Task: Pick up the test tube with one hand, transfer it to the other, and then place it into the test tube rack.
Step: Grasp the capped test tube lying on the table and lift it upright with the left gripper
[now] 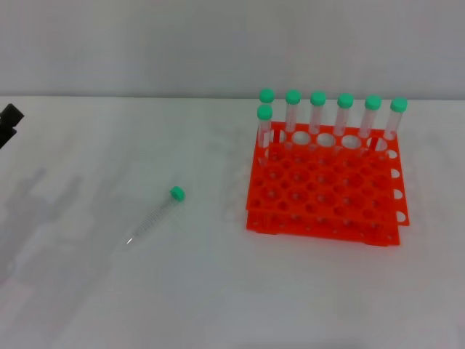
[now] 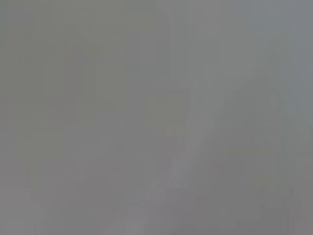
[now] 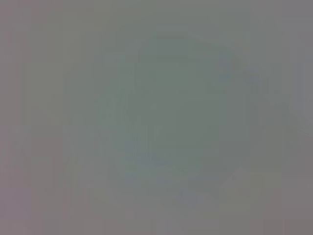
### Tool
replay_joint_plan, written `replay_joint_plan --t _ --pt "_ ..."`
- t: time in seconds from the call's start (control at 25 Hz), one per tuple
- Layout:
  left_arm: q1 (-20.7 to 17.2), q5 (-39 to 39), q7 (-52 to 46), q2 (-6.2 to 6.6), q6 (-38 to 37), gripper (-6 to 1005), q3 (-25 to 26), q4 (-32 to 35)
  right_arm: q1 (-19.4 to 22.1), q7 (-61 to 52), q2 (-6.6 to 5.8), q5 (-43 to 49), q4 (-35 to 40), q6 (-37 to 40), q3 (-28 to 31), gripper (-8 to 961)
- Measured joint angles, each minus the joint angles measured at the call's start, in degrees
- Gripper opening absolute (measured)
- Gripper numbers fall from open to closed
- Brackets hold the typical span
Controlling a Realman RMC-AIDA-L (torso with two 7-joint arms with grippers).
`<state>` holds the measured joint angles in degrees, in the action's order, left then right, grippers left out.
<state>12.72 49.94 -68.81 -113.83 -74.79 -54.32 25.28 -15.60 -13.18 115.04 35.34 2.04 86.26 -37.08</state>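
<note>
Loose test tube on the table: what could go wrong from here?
The test tube lies flat and round on the smooth table, so a grasp could roll it away. The rack has seven upright tubes along its far side, so insertion could knock them. Only the left gripper shows, at the edge.

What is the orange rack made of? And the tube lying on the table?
The rack looks like plastic: bright, even orange, smooth moulded holes. The tube seems clear plastic, since the table shows through it; glass can't be ruled out. Its green cap looks like matte plastic.
</note>
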Motion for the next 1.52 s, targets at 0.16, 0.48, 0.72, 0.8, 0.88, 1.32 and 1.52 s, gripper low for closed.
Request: replay_joint_plan --t 0.16,0.48,0.72,0.8,0.88,1.32,1.52 --pt "0.4 8.1 -11.9 1.05 4.8 840 0.1 6.7 -0.4 0.1 -0.03 -0.2 0.8 -0.1 0.4 870" --pt "2.5 23.2 -33.0 2.51 7.3 830 1.7 18.8 -1.2 0.1 -0.09 -0.4 3.3 -0.2 0.5 870" --pt "6.1 36.1 -49.9 5.38 5.8 823 2.3 24.8 -1.5 0.1 -0.09 -0.4 3.9 -0.4 0.6 870" --pt "7.7 41.5 -56.1 6.26 5.5 820 2.4 26.7 -1.5 0.1 -0.09 -0.4 4.0 -0.4 0.6 870" --pt "9.2 47.3 -61.7 6.67 5.3 817 2.4 28.6 -1.5 0.2 -0.09 -0.4 4.1 -0.4 0.6 870" --pt "19.7 79.2 -81.9 8.20 -5.6 804 2.5 35.6 -1.5 0.2 -0.09 -0.4 4.1 -0.1 0.6 871" --pt "24.0 88.4 -82.4 6.73 -10.2 797 1.9 35.7 -1.6 -0.1 -0.09 -0.4 4.0 -0.1 0.6 871"
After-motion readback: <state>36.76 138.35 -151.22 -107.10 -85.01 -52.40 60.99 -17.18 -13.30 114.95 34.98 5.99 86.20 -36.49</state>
